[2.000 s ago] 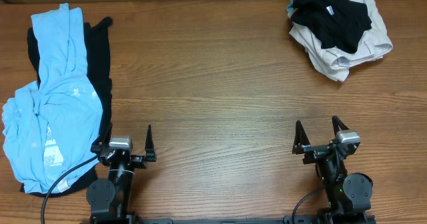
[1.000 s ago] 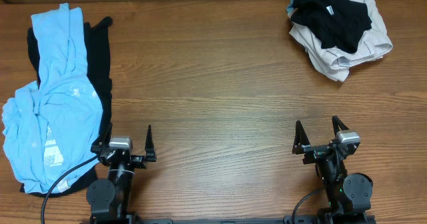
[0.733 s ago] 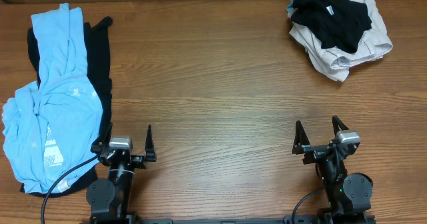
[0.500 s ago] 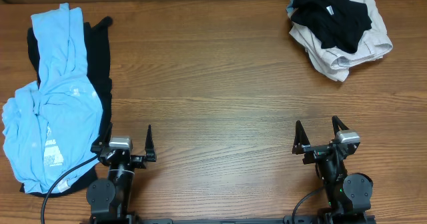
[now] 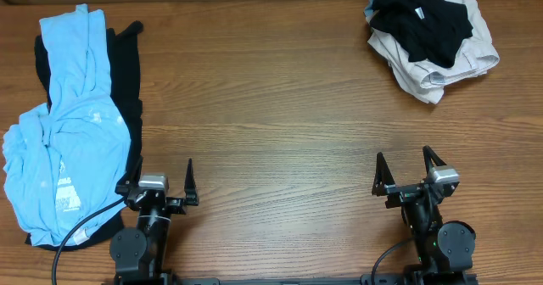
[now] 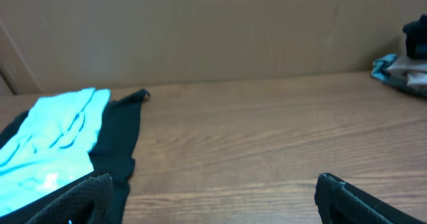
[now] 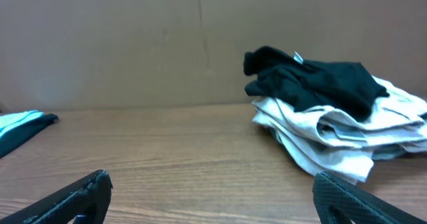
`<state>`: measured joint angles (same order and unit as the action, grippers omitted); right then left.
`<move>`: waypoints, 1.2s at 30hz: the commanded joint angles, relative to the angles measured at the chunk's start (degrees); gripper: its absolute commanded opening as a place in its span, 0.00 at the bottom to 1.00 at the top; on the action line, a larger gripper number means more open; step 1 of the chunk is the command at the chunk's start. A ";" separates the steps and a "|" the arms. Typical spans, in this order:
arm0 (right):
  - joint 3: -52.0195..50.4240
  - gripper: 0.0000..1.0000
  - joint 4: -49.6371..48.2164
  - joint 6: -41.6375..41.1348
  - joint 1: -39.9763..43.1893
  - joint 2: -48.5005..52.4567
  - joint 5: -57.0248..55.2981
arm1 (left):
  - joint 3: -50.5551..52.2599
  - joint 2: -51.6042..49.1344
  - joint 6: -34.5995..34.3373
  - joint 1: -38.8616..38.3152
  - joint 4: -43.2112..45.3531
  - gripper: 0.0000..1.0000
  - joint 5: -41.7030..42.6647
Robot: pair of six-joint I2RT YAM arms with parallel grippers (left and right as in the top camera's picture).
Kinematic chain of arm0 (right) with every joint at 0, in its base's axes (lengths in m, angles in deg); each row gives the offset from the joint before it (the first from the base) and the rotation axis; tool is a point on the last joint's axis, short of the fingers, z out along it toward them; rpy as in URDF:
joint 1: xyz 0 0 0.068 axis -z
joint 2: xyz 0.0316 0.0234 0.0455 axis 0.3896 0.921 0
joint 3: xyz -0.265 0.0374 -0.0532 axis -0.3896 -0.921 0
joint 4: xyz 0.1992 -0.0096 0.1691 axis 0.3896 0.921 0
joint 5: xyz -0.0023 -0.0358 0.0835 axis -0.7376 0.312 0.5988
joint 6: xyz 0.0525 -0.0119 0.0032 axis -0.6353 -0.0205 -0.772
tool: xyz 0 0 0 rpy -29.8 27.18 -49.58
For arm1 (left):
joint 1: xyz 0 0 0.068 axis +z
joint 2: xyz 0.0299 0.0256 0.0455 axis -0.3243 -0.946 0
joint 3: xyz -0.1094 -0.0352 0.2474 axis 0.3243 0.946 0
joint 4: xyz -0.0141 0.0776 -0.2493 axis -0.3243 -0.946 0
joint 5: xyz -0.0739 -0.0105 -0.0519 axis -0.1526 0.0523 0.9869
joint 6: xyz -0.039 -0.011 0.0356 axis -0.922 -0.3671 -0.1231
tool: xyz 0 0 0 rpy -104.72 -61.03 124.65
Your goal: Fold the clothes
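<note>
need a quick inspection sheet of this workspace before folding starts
surface: wooden table, no stains seen
job's things: light blue shirt lying over a black garment at the left; black top heaped on a beige garment at the far right
clutter: nothing seen
grippers: left gripper and right gripper open, empty, at the near edge
cables: black cable beside the left arm's base
surroundings: brown wall behind the table
</note>
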<state>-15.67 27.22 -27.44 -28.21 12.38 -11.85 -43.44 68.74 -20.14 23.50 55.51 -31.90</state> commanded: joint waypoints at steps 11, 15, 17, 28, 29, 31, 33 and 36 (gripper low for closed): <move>2.78 1.00 0.83 -0.09 0.15 -0.31 11.96 | -7.65 0.48 -2.86 -0.11 -4.13 1.00 4.33; 9.38 1.00 6.86 -0.07 0.15 0.13 11.96 | -15.65 -1.20 -2.82 -0.09 -13.33 1.00 4.39; 13.53 1.00 10.21 -0.07 0.15 1.09 11.96 | -20.35 -3.43 -2.84 -0.11 -17.22 1.00 4.44; 40.98 1.00 26.88 -0.07 0.15 22.93 17.70 | -55.69 -33.29 -2.27 -0.11 -45.40 1.00 -3.34; 43.23 1.00 28.74 -0.04 0.15 25.62 18.08 | -58.45 -36.13 -1.42 -0.11 -48.30 1.00 -4.13; 49.09 1.00 33.92 -0.04 0.15 32.68 18.88 | -64.08 -42.32 1.51 -0.11 -54.55 1.00 -4.33; 54.07 1.00 38.10 -0.04 0.15 39.12 20.17 | -68.02 -47.60 4.87 -0.11 -58.95 1.00 -4.33; 59.43 1.00 39.91 -0.09 0.15 48.15 23.96 | -69.75 -53.88 5.53 -0.11 -60.06 1.00 -3.28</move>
<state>39.37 66.80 -27.41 -28.21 54.54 7.73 -111.18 19.14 -17.94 23.50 -3.78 -34.52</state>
